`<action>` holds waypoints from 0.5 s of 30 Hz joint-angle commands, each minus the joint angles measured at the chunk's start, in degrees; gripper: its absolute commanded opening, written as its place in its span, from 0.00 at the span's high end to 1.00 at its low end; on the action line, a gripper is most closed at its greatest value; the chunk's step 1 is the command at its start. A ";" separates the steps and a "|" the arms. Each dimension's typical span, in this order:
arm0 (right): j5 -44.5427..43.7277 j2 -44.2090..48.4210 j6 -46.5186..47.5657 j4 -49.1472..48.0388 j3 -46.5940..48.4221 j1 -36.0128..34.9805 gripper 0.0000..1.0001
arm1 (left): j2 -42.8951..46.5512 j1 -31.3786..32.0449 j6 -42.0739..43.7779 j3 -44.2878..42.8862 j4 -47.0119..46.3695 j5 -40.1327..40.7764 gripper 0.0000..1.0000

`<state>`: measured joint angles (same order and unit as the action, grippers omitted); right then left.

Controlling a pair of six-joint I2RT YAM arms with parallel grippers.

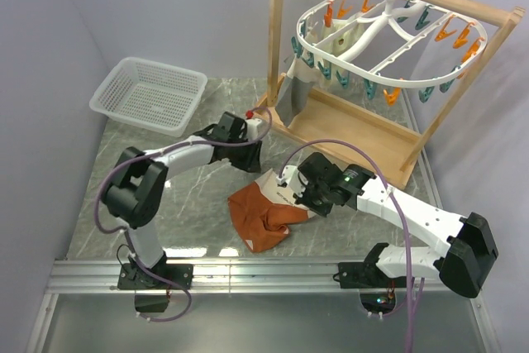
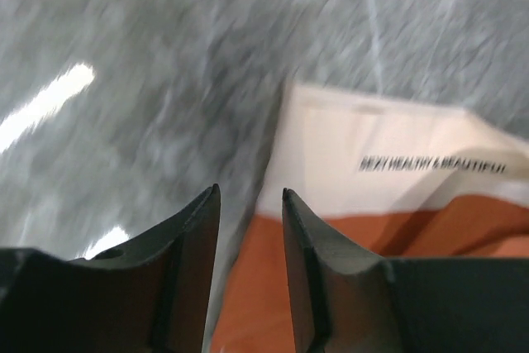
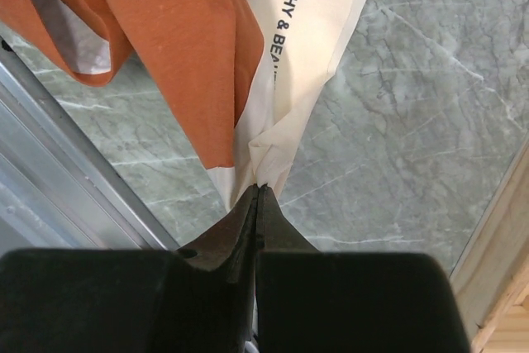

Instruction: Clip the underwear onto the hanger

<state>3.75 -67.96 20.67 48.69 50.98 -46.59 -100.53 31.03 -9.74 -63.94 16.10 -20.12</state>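
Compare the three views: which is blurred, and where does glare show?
Left wrist view: grey marble tabletop smeared by motion blur, with white glare patches at left; top external view: sharp, faint near-edge glare; right wrist view: crisp, print legible on the cream waistband of the rust-orange fabric briefs.

Quick tally from us: we count two arms, the left arm [image 1: 169,157] and right arm [image 1: 409,208], each with one gripper, so left gripper [image 1: 256,163] plus right gripper [image 1: 288,192]. Then we've got one underwear [image 1: 269,217], one hanger [image 1: 364,39], one basket [image 1: 149,93], one frame [image 1: 355,130], and two cloths, a grey cloth [image 1: 291,97] and a cream cloth [image 1: 340,37]. The pegs [image 1: 446,32], orange and teal, overlap too much for us to count.
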 commanded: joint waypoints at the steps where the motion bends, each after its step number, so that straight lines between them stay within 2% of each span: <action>1: -1.29 0.99 0.60 -0.61 0.70 0.62 1.00 | -3.35 2.46 -0.11 -5.13 -5.02 -3.52 0.57; 5: -1.55 1.34 0.52 -0.17 1.05 0.71 1.00 | -8.79 4.57 -1.51 -8.91 -5.11 -5.63 0.56; 11: -2.08 2.31 0.34 0.00 1.14 1.24 1.00 | -15.31 4.92 -3.09 -12.43 -5.20 -5.90 0.60; 14: -2.52 2.75 0.52 -0.26 0.70 1.32 1.00 | -15.40 5.01 -2.31 -12.87 -4.94 -5.81 0.72; 15: -2.60 2.84 0.43 -0.35 0.70 1.32 1.00 | -14.35 5.01 -2.04 -12.70 -4.76 -4.76 0.84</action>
<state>2.33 -67.09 20.69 48.75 50.98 -45.71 -115.66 35.92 -12.03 -75.16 11.75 -25.21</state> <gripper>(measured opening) 0.005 0.205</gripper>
